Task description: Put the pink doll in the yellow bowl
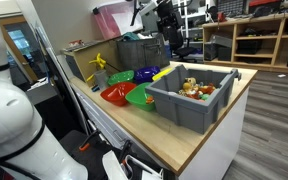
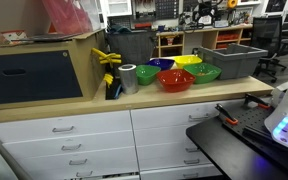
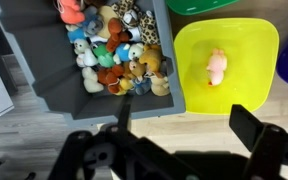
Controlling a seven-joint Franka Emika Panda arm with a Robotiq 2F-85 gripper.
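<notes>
In the wrist view the pink doll [image 3: 217, 67] lies inside the yellow bowl [image 3: 196, 92], near its middle. My gripper [image 3: 189, 125] is open and empty. It hangs above the wooden tabletop just in front of the bowl, and its two dark fingers stand wide apart. In both exterior views the yellow bowl [image 1: 164, 73] [image 2: 187, 61] sits among the other bowls next to the grey bin. The doll is too small to make out there. The arm and gripper [image 1: 166, 22] are raised above the bowls.
A grey bin [image 3: 44, 70] [image 1: 189, 100] [image 2: 231, 60] full of small toys stands beside the yellow bowl. Red [image 2: 174, 80], green [image 2: 204, 72] and blue [image 2: 162, 64] bowls cluster nearby. A silver can [image 2: 127, 77] and a yellow stick-like object [image 2: 108, 62] stand by a dark box.
</notes>
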